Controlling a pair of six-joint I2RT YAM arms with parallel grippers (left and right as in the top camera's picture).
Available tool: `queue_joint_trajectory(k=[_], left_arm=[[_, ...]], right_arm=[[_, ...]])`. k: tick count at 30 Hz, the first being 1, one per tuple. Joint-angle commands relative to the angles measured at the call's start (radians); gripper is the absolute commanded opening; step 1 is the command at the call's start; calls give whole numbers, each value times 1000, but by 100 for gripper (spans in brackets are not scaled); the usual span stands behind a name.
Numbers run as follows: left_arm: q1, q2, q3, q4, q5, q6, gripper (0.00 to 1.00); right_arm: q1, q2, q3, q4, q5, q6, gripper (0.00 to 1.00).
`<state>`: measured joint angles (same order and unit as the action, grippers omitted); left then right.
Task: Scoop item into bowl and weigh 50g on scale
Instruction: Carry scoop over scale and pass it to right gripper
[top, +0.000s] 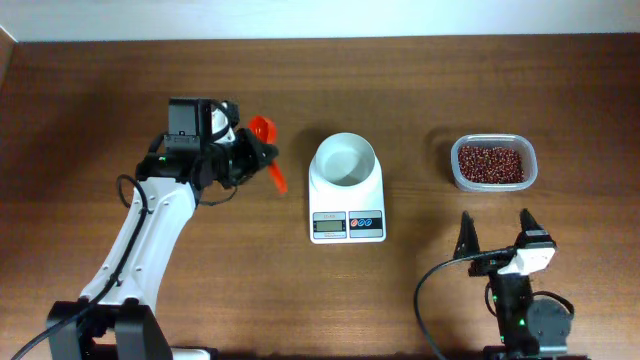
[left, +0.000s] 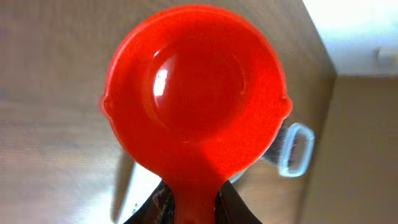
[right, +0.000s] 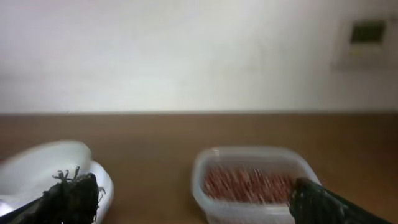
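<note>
On a brown wooden surface (top: 420, 90), seen from above, a white digital scale (top: 347, 225) sits at the middle. Its small grey display and its red and blue buttons are along the near edge. The digits and button marks are too small to read. A round white bowl (top: 345, 165) stands on the scale's far half, and its inside looks bare.

To the right, well apart from the scale, is a clear plastic tub (top: 530, 165) with rounded corners. It holds the dark red-brown beans (top: 490, 163), a loose layer filling its floor.

To the left of the scale, the left pincer (top: 250, 155) is closed on the handle of an orange-red scoop (top: 268, 150), held just beside the scale. The dark fingers hide part of the handle. The left wrist view shows the scoop's round cup filling the picture, glossy and holding nothing. The handle runs down between two dark fingers (left: 155, 208) that are cut off at the bottom edge. A blurred clear shape at the cup's right edge is hard to make out.

Near the front right, the right pincer (top: 495, 220) is spread wide open and grips nothing. It is nearer than the tub and apart from it. Its wrist view is soft and blurred, with the tub of beans ahead and the bowl cut off at the left.
</note>
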<state>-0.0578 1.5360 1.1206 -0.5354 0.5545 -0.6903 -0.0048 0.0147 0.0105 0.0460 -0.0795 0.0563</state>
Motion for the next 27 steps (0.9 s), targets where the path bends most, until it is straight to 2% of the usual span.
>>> queue_joint_trajectory(k=[1, 2, 5, 8, 11, 12, 13, 15, 17, 21, 22, 23, 24, 27], left_arm=[[1, -11, 10, 0, 46, -371, 0], [1, -11, 10, 6, 66, -446, 0], [1, -11, 10, 64, 169, -465, 2], [1, -11, 10, 77, 198, -469, 3], [1, -11, 10, 78, 246, -522, 7], [1, -11, 10, 78, 247, -522, 7], [1, -11, 10, 78, 246, -530, 1], [1, -11, 10, 78, 246, -529, 0], [1, -11, 10, 78, 246, -529, 0], [1, -11, 10, 78, 262, -529, 0], [1, -11, 10, 78, 261, -528, 0], [1, -11, 10, 78, 260, -528, 0], [1, -11, 10, 78, 245, -528, 0], [1, -11, 10, 78, 196, -529, 0]], right_arm=[[4, -5, 46, 23, -135, 96, 99], [4, 3, 82, 6, -135, 142, 99], [4, 93, 251, -67, -134, 166, 99], [4, 332, 558, -201, -183, 167, 99], [4, 618, 939, -434, -270, 166, 99], [4, 701, 1054, -528, -290, 166, 99], [4, 769, 1152, -609, -324, 166, 99], [4, 905, 1325, -732, -467, 166, 99], [4, 982, 1379, -756, -561, 166, 99], [4, 1085, 1379, -776, -781, 167, 98], [5, 1118, 1379, -798, -792, 195, 80], [5, 1143, 1379, -822, -792, 212, 78], [6, 1170, 1379, -858, -777, 215, 72], [51, 1224, 1379, -958, -650, 215, 71]])
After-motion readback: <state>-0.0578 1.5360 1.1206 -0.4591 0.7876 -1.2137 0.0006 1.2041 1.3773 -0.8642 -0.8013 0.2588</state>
